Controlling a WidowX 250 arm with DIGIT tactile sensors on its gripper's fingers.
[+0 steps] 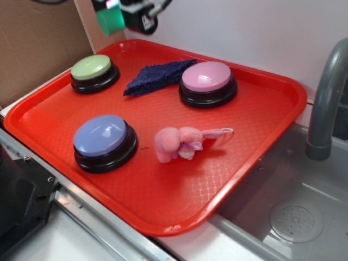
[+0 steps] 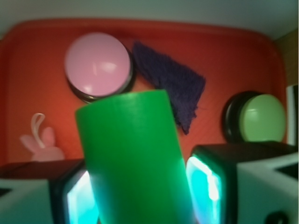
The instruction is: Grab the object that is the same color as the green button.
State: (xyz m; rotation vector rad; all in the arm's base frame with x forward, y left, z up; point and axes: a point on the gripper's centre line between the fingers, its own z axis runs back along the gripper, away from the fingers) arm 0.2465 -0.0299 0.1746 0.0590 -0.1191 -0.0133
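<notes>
Already the black gripper (image 1: pixel 111 16) pinches the small solid green cylinder (image 2: pixel 133 158) high above the far edge of the red plastic tray (image 1: pixel 163 217). To finish well, I think it should keep firm, even pressure and rise straight, because the cylinder sits slightly tilted between the fingers (image 2: pixel 210 184).

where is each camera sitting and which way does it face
exterior: off the tray's front corner, above it, looking down and across at the wall; only the gripper shows, at the top edge, holding the cylinder.
wrist: on the arm, looking down past the fingers shut on the cylinder, at the tray below.
shared: green button, pink button, cloth, plush.
</notes>
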